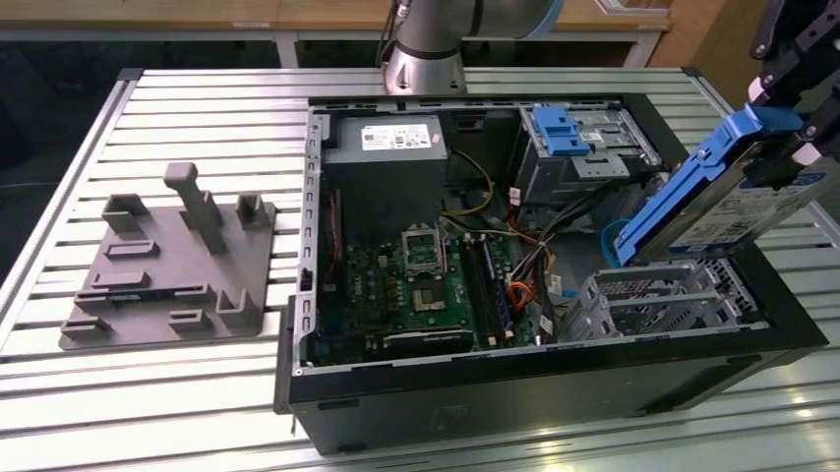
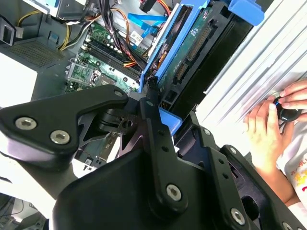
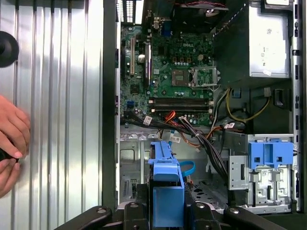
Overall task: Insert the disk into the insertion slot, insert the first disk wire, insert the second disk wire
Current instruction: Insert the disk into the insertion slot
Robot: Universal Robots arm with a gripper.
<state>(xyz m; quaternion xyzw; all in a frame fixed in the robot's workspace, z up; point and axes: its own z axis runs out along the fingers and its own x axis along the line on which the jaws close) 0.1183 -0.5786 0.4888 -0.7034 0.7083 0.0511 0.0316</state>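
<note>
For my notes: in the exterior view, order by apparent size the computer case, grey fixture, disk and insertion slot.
1. computer case
2. grey fixture
3. disk and insertion slot look alike, unranked

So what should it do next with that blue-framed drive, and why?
Probably lower it toward the insertion slot. The gripper holds the disk tilted in the air above that grey bay, and the disk is not yet in it.
</note>
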